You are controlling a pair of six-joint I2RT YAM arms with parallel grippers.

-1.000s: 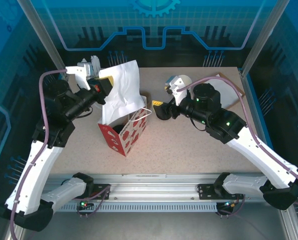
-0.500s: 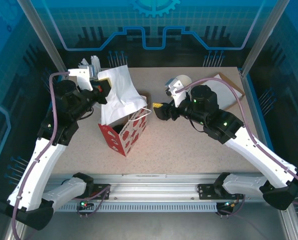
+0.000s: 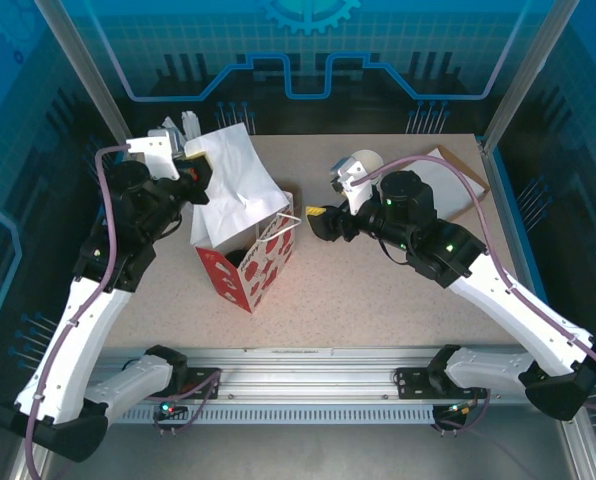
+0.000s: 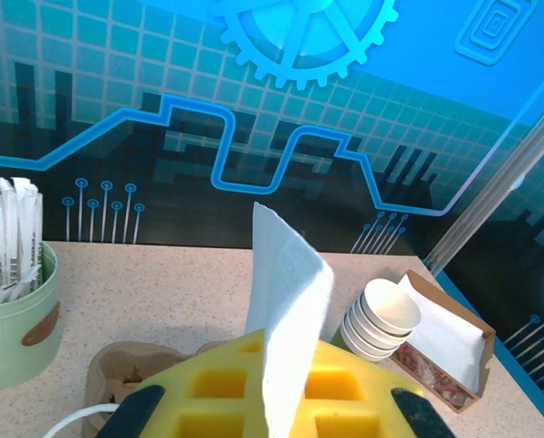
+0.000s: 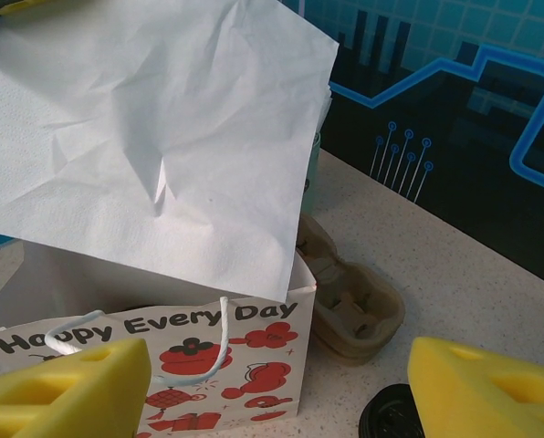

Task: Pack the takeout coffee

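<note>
Above the far left side of the gift bag, our left gripper is clamped tight on a corner of a white tissue sheet. From the left wrist we see the sheet's edge standing up out of the yellow pads. The sheet hangs over the bag's open mouth, and from the right wrist it hides most of the opening; whether it touches the rim we cannot tell. The bag stands upright on the table, white with red pictures, the words "Happy Every Day" and a white cord handle. Just right of the bag our right gripper hovers with its jaws wide apart, gripping nothing, pointed at the bag's printed side.

Where the takeout coffee is we cannot say for sure. From above, a dark patch shows inside the bag's mouth, and we cannot tell whether that is its black lid. On the table right of the bag lies a round black thing, cut off by the frame edge. Just behind the bag's far corner sits a brown pulp cup carrier. Farther behind the bag and to its left stands a pale green jar of paper-wrapped sticks. Behind the bag and to its right is a stack of white-lined cups, just beside a shallow brown box lined with white paper
</note>
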